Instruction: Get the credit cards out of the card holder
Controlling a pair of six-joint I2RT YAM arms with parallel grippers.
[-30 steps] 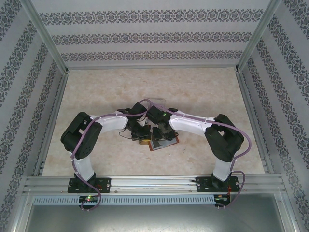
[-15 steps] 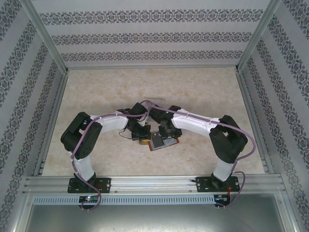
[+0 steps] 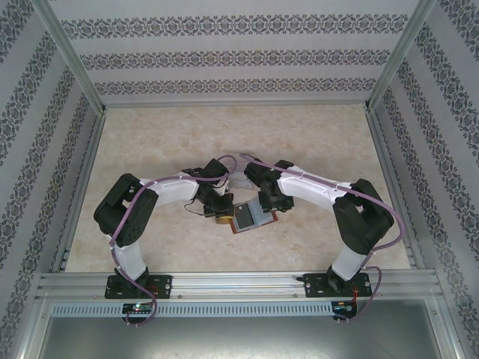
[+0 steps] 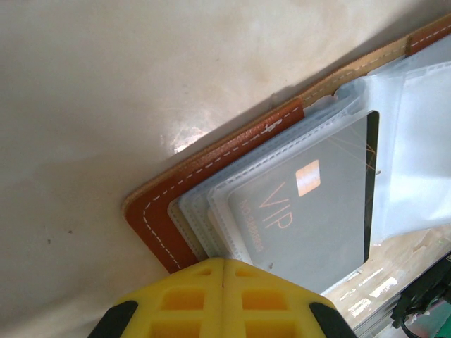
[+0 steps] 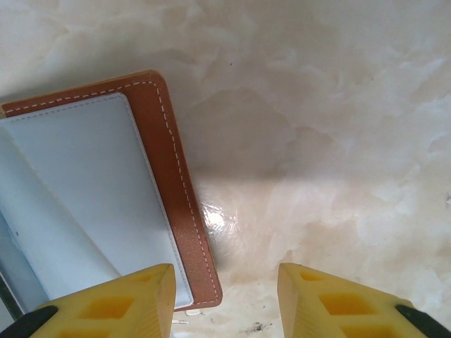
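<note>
Left gripper has its fingers pressed together, nothing between them. The tips sit at the near corner of the open holder, apparently pinning it down, though actual contact cannot be confirmed. From above, that gripper is at the holder's left end. The holder lies flat and spread on the table, close in front of both arms.

A dark card marked VIP sits in the top clear pocket, with more pale pockets layered beneath it. How many other cards they hold is hard to tell.

Right gripper is spread and empty. One finger is over the holder's stitched right edge and the other is over bare table.

The step in hand looks like opening out and flattening the holder's right side while the left side keeps the leather from sliding. To take a card out after that, the right fingers should come in low at a pocket mouth and pinch only the card edge, not the plastic film. They should then pull along the pocket's length so the holder isn't dragged or folded.

The two wrists crowd each other over the holder, so the pull is best directed away from the left arm. Bare table lies open to the right and beyond, and the walls are well apart.
</note>
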